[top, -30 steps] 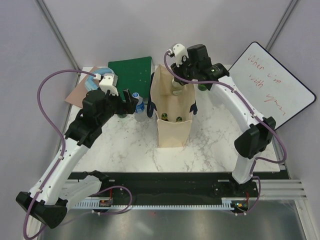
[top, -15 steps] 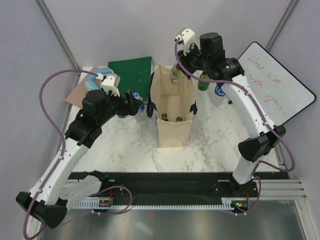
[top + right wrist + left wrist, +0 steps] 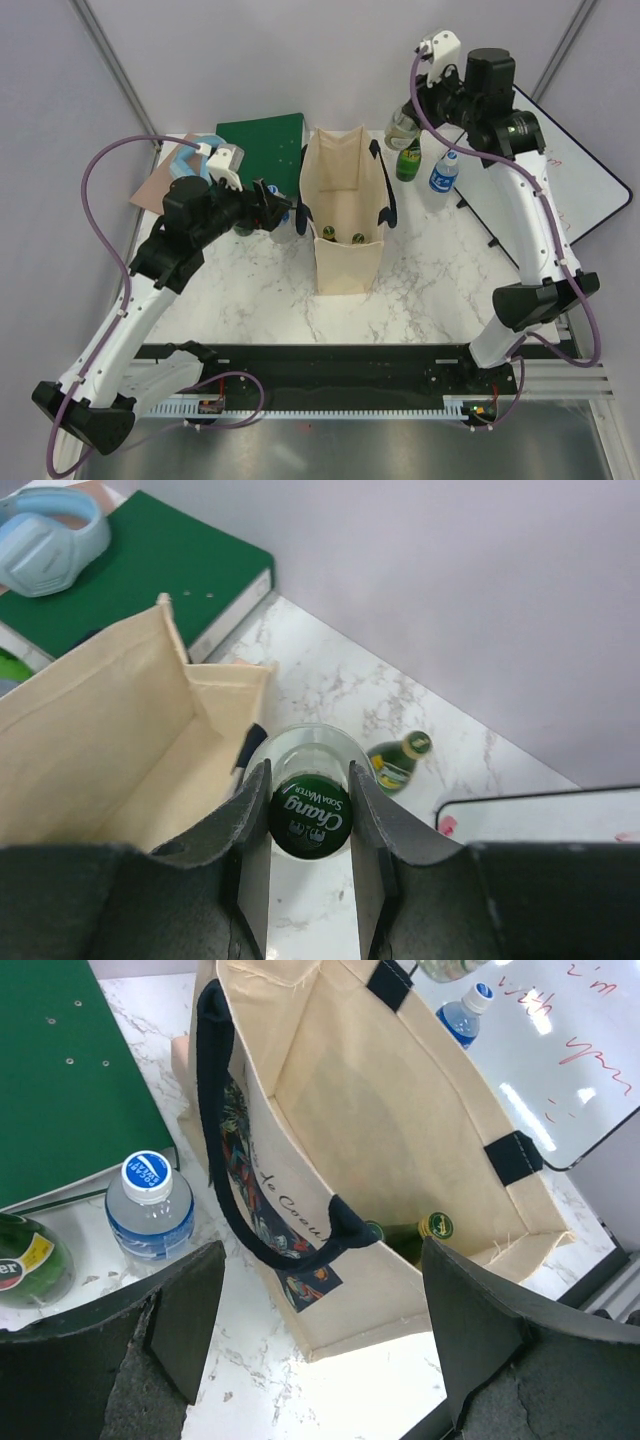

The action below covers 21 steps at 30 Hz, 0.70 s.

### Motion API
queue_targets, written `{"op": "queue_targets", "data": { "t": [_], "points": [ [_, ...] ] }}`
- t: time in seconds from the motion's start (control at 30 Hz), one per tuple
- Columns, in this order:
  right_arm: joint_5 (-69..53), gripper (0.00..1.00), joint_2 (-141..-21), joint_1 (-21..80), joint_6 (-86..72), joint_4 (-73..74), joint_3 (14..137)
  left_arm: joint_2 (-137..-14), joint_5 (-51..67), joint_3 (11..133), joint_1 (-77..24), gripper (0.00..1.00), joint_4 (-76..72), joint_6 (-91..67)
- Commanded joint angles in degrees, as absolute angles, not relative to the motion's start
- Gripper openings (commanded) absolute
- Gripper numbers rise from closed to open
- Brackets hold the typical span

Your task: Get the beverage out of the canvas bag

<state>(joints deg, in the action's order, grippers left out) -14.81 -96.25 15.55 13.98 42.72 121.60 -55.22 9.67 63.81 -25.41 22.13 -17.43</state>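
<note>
The cream canvas bag (image 3: 345, 215) with navy handles stands upright and open at the table's middle. My right gripper (image 3: 407, 118) is shut on the green cap of a clear soda water bottle (image 3: 311, 818), held in the air just right of the bag's far right corner. Two green-capped bottles (image 3: 340, 237) stand inside the bag at its near end; they also show in the left wrist view (image 3: 437, 1225). My left gripper (image 3: 278, 206) is open and empty beside the bag's left wall (image 3: 400, 1110), near the navy handle (image 3: 225, 1160).
A green bottle (image 3: 407, 160) and a blue-capped water bottle (image 3: 443, 172) stand right of the bag. Another water bottle (image 3: 150, 1205) and a green bottle (image 3: 25, 1260) stand left of it. A green book (image 3: 260, 140) lies back left, a whiteboard (image 3: 560, 170) at the right.
My right gripper has lifted the soda water bottle up out of the bag and carried it right, past the bag's rim. My left gripper has edged closer to the bag.
</note>
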Motion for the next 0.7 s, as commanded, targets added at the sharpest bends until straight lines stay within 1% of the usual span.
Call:
{"op": "queue_targets", "data": {
  "t": [0.0,0.23,0.43,0.67],
  "points": [
    [-16.35,0.0,-89.22,11.26,12.92,33.4,120.61,-55.63,12.65,66.18,-25.31,0.86,19.25,-19.86],
    [-16.87,0.0,-87.01,8.09,13.09,31.82,111.9,-56.51,15.73,67.5,-25.31,0.85,17.67,-20.22],
    [-17.58,0.0,-87.01,7.82,13.8,29.71,102.67,-57.3,17.05,67.68,-25.31,0.85,17.4,-19.6],
    [-20.3,0.0,-91.04,7.82,14.32,27.78,96.86,-56.95,17.05,67.06,-25.31,0.85,17.58,-19.07]
  ]
}}
